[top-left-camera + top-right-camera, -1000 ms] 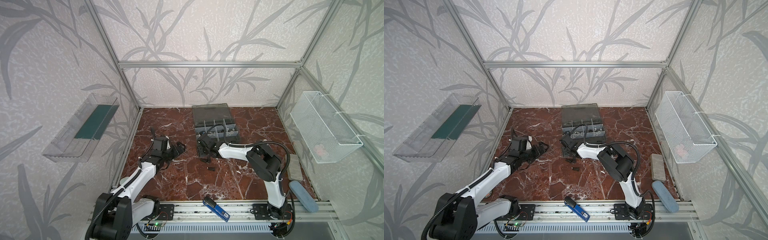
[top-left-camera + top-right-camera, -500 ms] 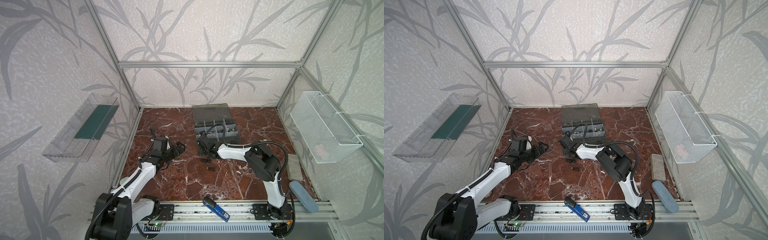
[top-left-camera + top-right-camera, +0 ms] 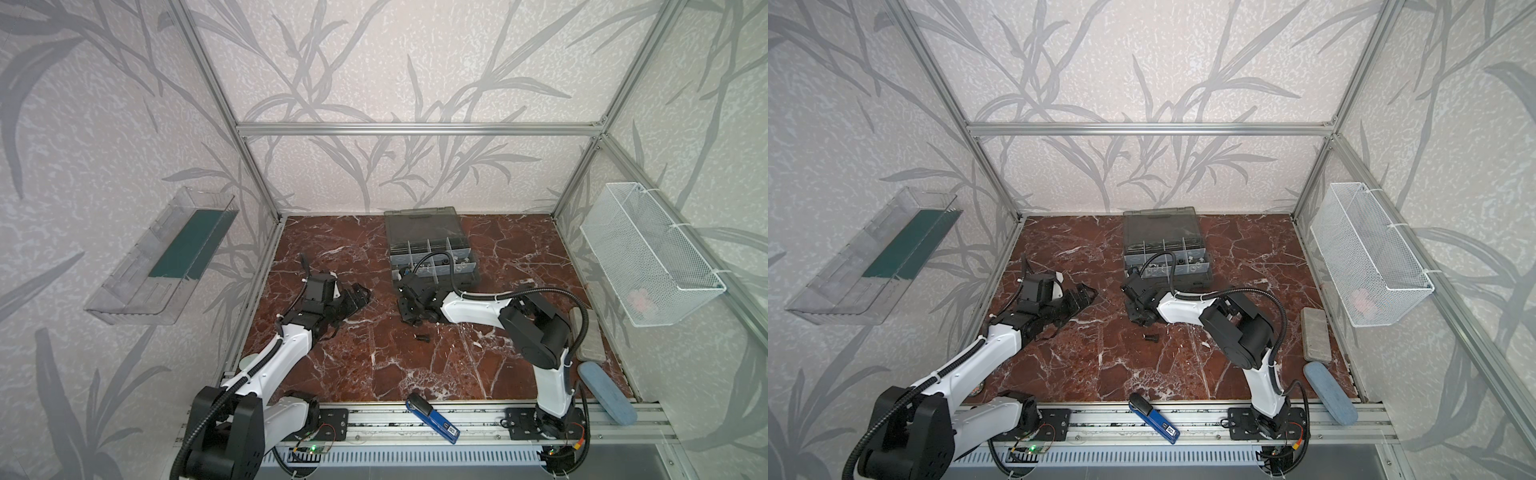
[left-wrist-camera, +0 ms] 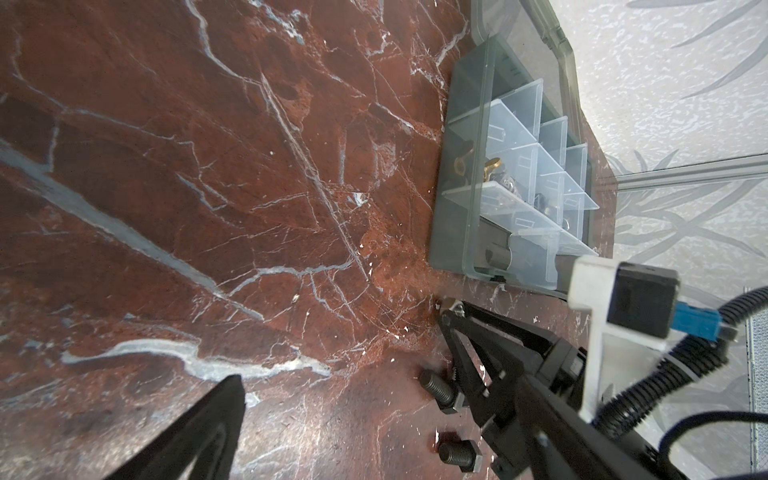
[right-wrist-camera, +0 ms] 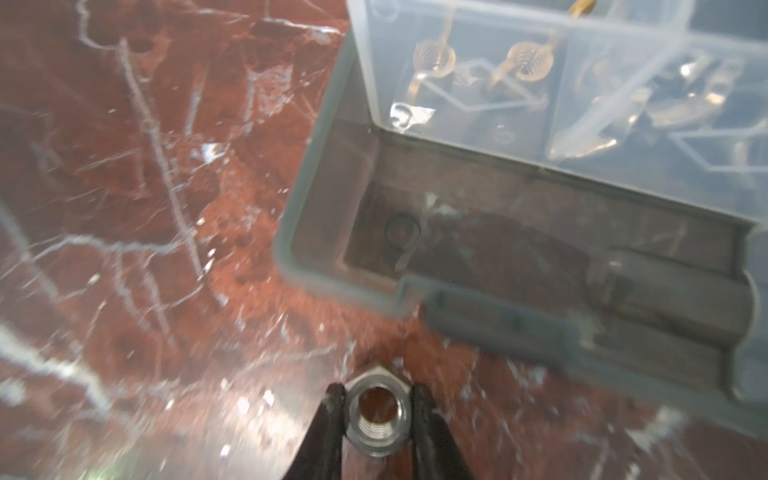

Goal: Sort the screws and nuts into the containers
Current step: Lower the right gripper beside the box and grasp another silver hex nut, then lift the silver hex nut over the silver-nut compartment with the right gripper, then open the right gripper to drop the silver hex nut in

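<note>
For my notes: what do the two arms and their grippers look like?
Both arms match: the left arm and right arm have white link shells with black joint housings. A black corrugated conduit loops along each. The left gripper and right gripper have slim black tapered fingers. A white bracket at the right wrist carries the black wrist camera with a blue plug.

On the red-brown, white-veined marble tabletop (image 4: 208, 166), two short dark black screws (image 4: 441, 392) lay just beside the right gripper (image 4: 452, 315). Its black fingertips pinched a tiny shiny metal nut (image 4: 456, 308) near the grey plastic organiser case (image 4: 457, 199) with pale translucent dividers.
</note>
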Robot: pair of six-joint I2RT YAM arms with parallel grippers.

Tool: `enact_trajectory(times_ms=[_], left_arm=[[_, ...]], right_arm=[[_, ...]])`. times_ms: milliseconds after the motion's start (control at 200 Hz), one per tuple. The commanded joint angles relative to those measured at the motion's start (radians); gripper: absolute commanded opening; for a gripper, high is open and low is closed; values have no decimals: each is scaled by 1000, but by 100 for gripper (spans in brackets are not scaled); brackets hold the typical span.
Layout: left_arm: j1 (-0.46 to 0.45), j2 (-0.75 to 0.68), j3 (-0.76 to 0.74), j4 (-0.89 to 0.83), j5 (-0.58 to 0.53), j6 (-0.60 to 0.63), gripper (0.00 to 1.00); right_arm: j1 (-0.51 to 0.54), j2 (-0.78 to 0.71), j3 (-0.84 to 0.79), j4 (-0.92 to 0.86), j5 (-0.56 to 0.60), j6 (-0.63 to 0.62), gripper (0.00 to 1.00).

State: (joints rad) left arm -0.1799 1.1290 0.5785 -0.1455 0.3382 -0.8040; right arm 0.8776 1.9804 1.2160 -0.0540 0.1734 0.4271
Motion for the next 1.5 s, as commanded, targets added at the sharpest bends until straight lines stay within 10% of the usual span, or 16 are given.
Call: enact_trajectory(times_ms=[0, 770, 1495], left_arm=[[7, -9, -8, 0, -10, 0, 99], [7, -9, 1, 1, -1, -20, 99], [7, -18, 4, -8, 2, -20, 99]], right_arm=[[-10, -111, -14, 50, -37, -50, 8], [-532, -142, 129, -162, -143, -96, 0], [-568, 10, 251, -230, -175, -94, 3]])
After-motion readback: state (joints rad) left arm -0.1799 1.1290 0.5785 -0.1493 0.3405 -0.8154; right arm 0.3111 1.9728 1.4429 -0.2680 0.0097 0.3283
